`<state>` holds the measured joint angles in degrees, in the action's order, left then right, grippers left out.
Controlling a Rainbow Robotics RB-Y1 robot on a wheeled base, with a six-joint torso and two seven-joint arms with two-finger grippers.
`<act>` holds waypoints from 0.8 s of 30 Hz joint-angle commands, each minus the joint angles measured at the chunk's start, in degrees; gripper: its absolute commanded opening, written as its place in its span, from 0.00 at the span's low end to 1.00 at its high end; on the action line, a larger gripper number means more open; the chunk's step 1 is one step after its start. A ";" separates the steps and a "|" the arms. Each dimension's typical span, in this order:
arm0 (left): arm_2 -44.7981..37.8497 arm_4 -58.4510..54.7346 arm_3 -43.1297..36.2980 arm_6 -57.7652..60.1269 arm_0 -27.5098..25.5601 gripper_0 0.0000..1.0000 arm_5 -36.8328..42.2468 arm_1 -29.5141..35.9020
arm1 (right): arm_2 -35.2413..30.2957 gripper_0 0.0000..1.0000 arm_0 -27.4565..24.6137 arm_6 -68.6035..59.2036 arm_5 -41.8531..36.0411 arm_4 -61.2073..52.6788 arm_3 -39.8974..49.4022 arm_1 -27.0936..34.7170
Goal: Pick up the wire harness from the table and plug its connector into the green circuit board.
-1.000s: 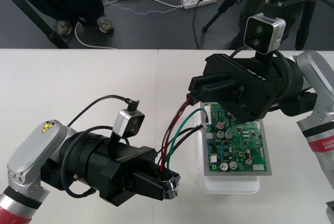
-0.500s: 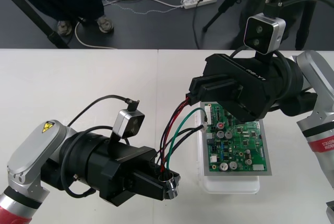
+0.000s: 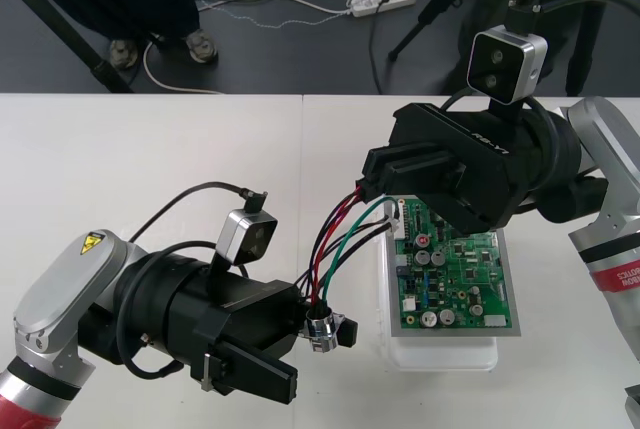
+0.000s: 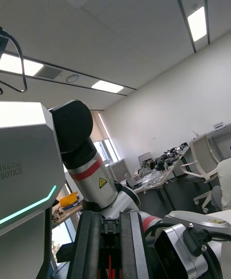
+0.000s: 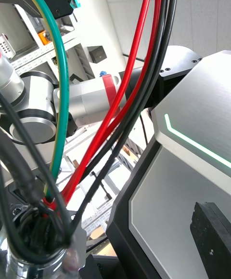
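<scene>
Low on the left of the front view, on the silver left arm: a yellow sticker [image 3: 91, 242] with a black warning sign. Just right of it, near the bottom middle: the left gripper [image 3: 320, 361], black fingers spread wide apart, gripping nothing. Between those fingers, near the upper one: the round metal socket [image 3: 320, 333] of the wire harness, raised off the table [image 3: 150, 149] and hanging from its wires. In the left wrist view, close up by one black finger [image 5: 211, 231]: the same socket [image 5: 33, 255], with wires running away from it.

Up from the socket toward the middle of the frame: red, black and green wires [image 3: 335, 249] in a loose curve. Right of them: the green circuit board [image 3: 455, 284] on its white base [image 3: 440, 354].

At the top end of the wires, over the board's upper left corner: the right gripper [image 3: 372, 181], closed on the harness (in the right wrist view, a bit of red wire [image 4: 109, 264] pinched between its fingers [image 4: 89, 245]). Plug held in that gripper, so not in the board.

At the right edge, on the right arm's red ring [image 3: 618, 279]: white letters, looking like "RAINBOW ROBOTICS".
</scene>
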<state>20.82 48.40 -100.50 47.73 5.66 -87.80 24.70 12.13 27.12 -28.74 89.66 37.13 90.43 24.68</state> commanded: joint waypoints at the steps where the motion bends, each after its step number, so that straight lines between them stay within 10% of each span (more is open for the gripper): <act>1: -0.25 0.38 -2.68 -2.03 1.10 1.00 -2.20 -1.41 | 0.17 0.00 -0.31 0.88 0.34 -0.83 2.03 0.81; 24: -13.17 2.92 -7.61 -3.52 1.02 1.00 -1.23 1.14 | -6.42 0.00 -9.28 -0.35 0.34 -1.10 11.52 3.71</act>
<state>10.46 51.23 -104.83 47.71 5.66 -87.80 24.73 8.67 20.35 -28.75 89.66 37.03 98.28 26.53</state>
